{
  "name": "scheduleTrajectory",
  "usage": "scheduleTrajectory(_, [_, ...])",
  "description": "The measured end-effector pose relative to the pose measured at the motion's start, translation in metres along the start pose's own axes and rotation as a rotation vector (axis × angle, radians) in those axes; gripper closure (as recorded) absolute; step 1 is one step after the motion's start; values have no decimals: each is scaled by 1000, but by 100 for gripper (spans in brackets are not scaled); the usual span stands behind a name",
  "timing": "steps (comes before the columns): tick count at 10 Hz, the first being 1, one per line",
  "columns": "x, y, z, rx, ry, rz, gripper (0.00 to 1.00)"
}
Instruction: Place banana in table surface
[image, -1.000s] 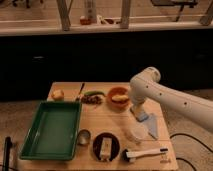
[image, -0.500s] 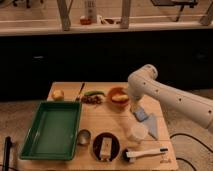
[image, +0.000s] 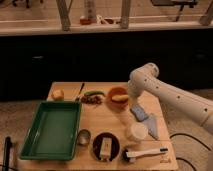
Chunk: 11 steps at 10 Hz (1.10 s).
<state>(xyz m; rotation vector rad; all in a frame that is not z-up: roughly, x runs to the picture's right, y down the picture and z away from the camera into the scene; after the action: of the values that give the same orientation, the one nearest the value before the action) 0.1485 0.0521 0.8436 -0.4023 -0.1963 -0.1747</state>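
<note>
In the camera view, the small curved pale-yellow banana (image: 118, 99) lies inside the round orange bowl (image: 110, 94) on the light plank-wood table surface (image: 100, 122). The white arm's gripper (image: 130, 97) hangs just beside the bowl's right rim; I cannot tell its grip.

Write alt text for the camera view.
A white robot arm extends from the right over the wooden table surface, its gripper low beside the right rim of an orange bowl with the banana in it. A green tray sits at left; a black plate and white brush lie near the front edge.
</note>
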Motion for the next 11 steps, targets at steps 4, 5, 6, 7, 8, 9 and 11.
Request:
scheduleTrajectory(4, [3,-7,13,18,-45,77,20])
scheduleTrajectory(5, [1,-11,14,21,-59,89,20])
scheduleTrajectory(6, [0,-14,11,22,-71,92,20])
scheduleTrajectory(7, [-1,-17,10,23,-79,95,20])
scheduleTrajectory(8, [-2,-20,8,26,-90,97,20])
scheduleTrajectory(9, [-4,-23,8,29,-102,97,20])
scheduleTrajectory(11, [-8,-28,10,32,-119,94,20])
